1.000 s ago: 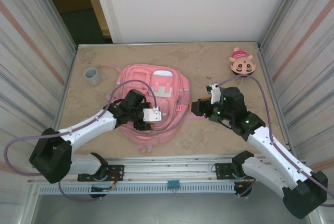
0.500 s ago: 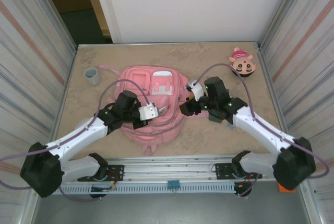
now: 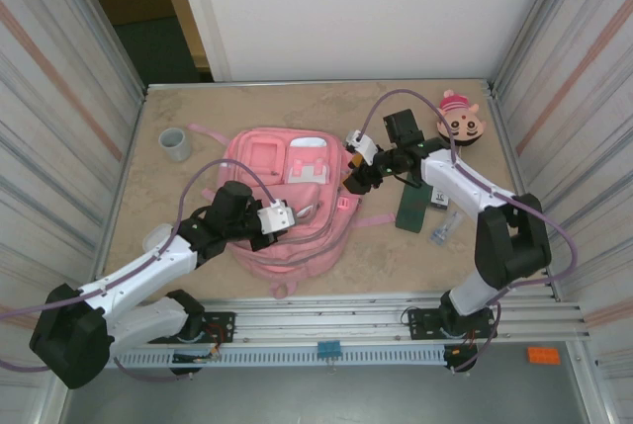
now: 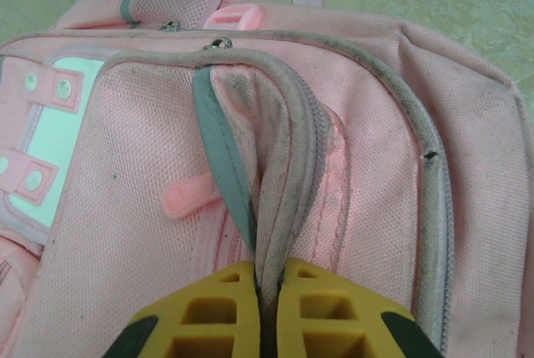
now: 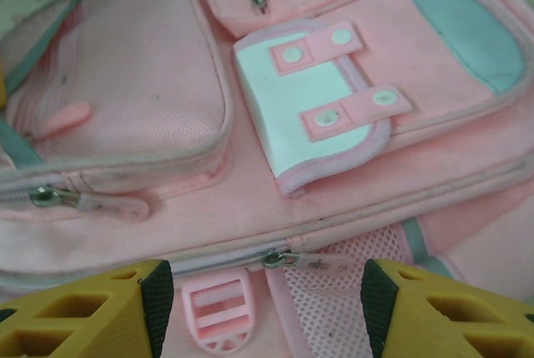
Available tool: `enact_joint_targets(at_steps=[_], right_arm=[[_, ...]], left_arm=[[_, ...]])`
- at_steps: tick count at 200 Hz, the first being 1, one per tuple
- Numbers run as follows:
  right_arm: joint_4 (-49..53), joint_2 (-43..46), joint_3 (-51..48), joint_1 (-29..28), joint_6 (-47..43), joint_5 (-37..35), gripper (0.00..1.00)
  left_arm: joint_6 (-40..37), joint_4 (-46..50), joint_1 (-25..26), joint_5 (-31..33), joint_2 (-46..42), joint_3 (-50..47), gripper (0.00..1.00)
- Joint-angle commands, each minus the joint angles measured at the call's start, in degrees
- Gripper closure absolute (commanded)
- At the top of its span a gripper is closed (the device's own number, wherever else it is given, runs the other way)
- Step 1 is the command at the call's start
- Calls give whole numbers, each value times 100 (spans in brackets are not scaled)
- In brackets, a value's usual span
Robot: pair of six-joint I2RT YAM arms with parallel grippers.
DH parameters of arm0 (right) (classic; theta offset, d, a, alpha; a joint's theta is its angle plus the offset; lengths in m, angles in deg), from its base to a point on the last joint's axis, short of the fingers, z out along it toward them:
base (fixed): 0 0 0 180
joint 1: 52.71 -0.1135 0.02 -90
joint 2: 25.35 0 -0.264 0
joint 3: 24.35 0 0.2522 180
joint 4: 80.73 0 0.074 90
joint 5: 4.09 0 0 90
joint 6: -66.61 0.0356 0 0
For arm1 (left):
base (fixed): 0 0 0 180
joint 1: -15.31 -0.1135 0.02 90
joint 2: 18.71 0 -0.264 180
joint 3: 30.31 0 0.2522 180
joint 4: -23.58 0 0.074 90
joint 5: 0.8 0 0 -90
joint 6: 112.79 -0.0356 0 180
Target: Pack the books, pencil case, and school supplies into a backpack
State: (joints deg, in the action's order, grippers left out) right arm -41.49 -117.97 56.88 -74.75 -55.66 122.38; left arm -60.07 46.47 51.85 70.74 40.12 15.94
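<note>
The pink backpack [image 3: 297,236] lies flat in the middle of the table, front pockets up. My left gripper [image 3: 295,212] is shut on a grey piped edge of the backpack [image 4: 284,149], which stands up in a fold between the yellow fingers [image 4: 209,312]. My right gripper [image 3: 349,178] hangs open over the backpack's right side, its fingers astride a zip pull [image 5: 325,263] and a pink buckle [image 5: 219,308]. The dark green pencil case [image 3: 412,209] lies right of the bag. A tiny pale school-supplies item [image 3: 442,228] sits beside the case. The books are out of view.
A small grey cup [image 3: 176,143] stands at the back left. A round cartoon-face toy [image 3: 460,120] lies at the back right. Metal walls close in both sides. The arms' cables loop over the backpack.
My left gripper has shut on the backpack's piped edge. My right arm has swung up and left to the bag's right side, uncovering the pencil case and the tiny item.
</note>
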Motion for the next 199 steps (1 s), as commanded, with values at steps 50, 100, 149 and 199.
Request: enact_joint_targets(at_steps=[50,100,149,199], right_arm=[[1268,-1318,1028,-59,-1806,-20,39],[1565,-1922,1534,-97,-2155,-97,40],[2224,-2164,1828,-108,-2468,288,56],[2225,-1771,1718,-91,-2266,605,92]], left_arm=[[78,-313,-371,-417,-615,66,99],[94,-425,-453,-519,-643,29,99],[105,-468,-474,-415,-577,41,99],[100,-353,-472,-211,-469,141,100]])
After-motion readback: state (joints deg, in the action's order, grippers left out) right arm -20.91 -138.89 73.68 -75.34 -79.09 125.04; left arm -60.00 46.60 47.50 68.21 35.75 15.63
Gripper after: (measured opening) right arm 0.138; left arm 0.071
